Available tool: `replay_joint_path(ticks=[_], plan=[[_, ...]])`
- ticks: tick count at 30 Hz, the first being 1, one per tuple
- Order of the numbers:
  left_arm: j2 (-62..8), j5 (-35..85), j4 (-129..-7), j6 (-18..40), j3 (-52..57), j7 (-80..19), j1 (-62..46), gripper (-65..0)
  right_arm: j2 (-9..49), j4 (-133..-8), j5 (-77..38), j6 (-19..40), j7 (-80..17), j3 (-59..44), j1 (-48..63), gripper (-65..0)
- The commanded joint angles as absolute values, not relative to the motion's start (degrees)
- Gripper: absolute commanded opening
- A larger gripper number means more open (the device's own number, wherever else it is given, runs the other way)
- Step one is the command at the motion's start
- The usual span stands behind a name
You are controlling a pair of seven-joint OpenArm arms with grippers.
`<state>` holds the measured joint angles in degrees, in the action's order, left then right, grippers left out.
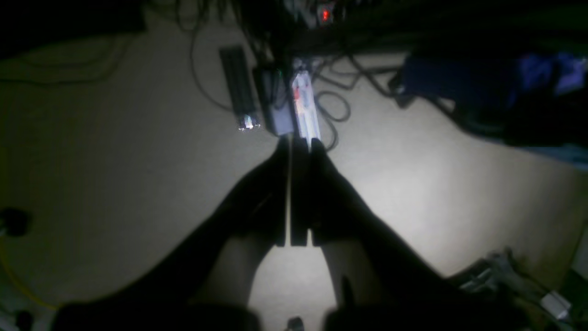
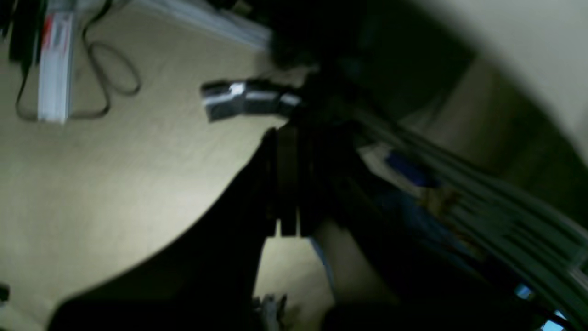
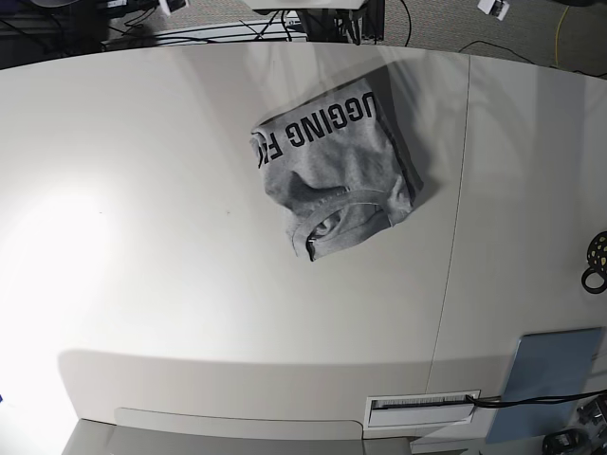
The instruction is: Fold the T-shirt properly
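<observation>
The heather-grey T-shirt lies folded into a rumpled, roughly square bundle on the far middle of the white table. Its black block lettering faces up along the far edge, and the ribbed collar shows at the near edge. Neither arm appears in the base view. In the left wrist view my left gripper is shut with nothing between its dark fingers, and it hangs over beige floor. The right wrist view is blurred. In it my right gripper is also shut and empty, away from the shirt.
A seam runs down the table right of the shirt. A black ring-shaped object sits at the right edge, a blue-grey panel at the near right corner. Below the wrists lie cables and a white power strip.
</observation>
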<state>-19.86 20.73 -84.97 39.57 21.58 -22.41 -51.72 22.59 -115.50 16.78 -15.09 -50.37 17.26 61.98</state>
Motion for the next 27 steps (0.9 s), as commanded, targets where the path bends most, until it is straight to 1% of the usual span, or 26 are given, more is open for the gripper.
replay_joint_path(ticks=[1, 5, 9, 11, 14, 17, 19, 21, 24, 27], plan=[[-20.45, 21.19, -82.74, 40.00, 21.89, -21.98, -51.20, -65.0, 22.81, -113.62, 16.53, -15.62, -49.60, 17.15, 61.41, -65.0], [-19.97, 21.15, -70.37, 40.00, 21.89, -21.98, -44.66, -65.0, 22.37, -101.36, 13.65, -15.18, -48.60, 17.15, 55.20, -65.0], [-19.84, 21.12, -58.48, 40.00, 21.89, -21.96, -38.44, -65.0, 22.31, -88.25, 6.83, -15.16, -43.57, 17.15, 48.29, -65.0], [-19.84, 20.86, -53.54, 40.00, 21.89, -21.34, -35.94, -65.0, 21.58, -81.54, 3.92, -14.17, -40.16, 17.15, 45.04, -65.0], [-19.81, 18.15, -47.66, 40.00, 21.89, -16.97, -33.23, -65.0, 19.53, -71.44, 0.51, -9.15, -34.94, 17.12, 39.83, -65.0], [-19.68, 15.33, -43.68, 40.00, 21.89, -12.36, -31.27, -65.0, 17.06, -61.01, -2.24, -2.20, -29.08, 17.08, 34.44, -65.0], [-19.20, 14.04, -42.00, 40.00, 21.89, -11.53, -30.26, -65.0, 15.42, -54.00, -3.11, 2.37, -25.23, 16.67, 30.72, -65.0], [-18.37, 13.41, -40.82, 40.00, 21.89, -11.55, -29.45, -65.0, 13.78, -47.24, -4.12, 5.58, -22.87, 15.35, 26.98, -65.0], [-16.69, 13.41, -39.90, 36.93, 21.89, -11.46, -29.02, -65.0, 11.68, -38.41, -5.45, 10.24, -20.34, 11.42, 21.91, -65.0], [-14.39, 11.40, -39.75, 33.47, 21.89, -10.39, -28.42, -65.0, 10.68, -31.59, -7.90, 16.62, -17.87, 5.91, 17.65, -65.0]])
